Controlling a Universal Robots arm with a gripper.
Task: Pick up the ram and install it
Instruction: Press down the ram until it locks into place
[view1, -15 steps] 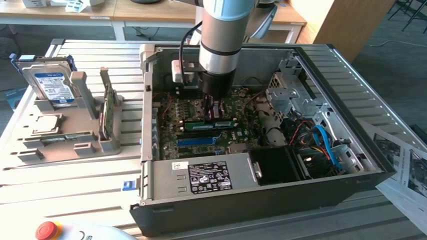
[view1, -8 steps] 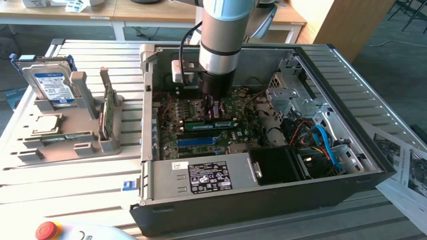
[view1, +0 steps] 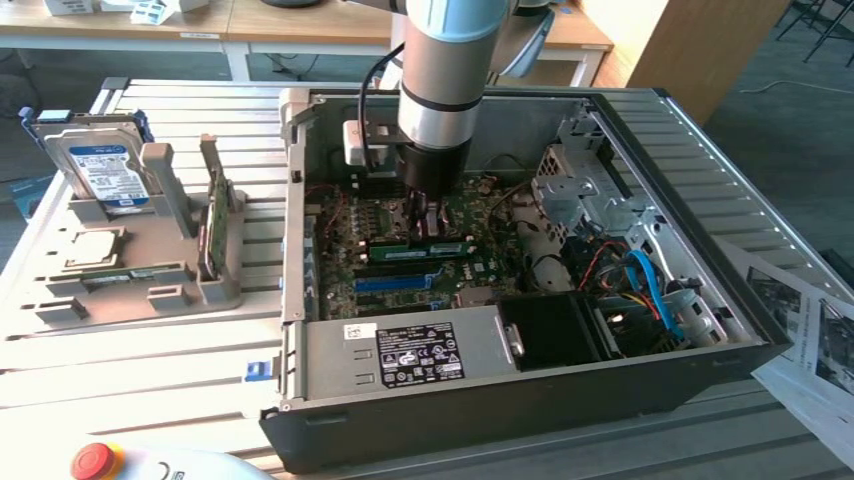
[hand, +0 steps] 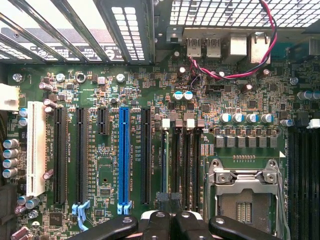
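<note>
The ram (view1: 420, 248) is a long, thin green stick standing on edge along the black memory slots (hand: 182, 165) of the motherboard (hand: 100, 165), inside the open computer case (view1: 534, 400). My gripper (view1: 430, 230) hangs straight down from the arm, right over the middle of the ram, its tip at the stick's top edge. I cannot tell whether it grips the stick or only touches it. In the wrist view the gripper (hand: 172, 221) sits over the near end of the memory slots, beside the silver processor socket (hand: 245, 190).
A grey parts rack (view1: 134, 260) stands at the exterior view's left with a silver hard drive (view1: 100, 165) and a broader green card (view1: 214, 215). The case walls, drive cage (view1: 581, 185), power supply (view1: 414, 355) and blue cables (view1: 654, 290) hem the gripper in. A red stop button (view1: 96, 460) sits in front.
</note>
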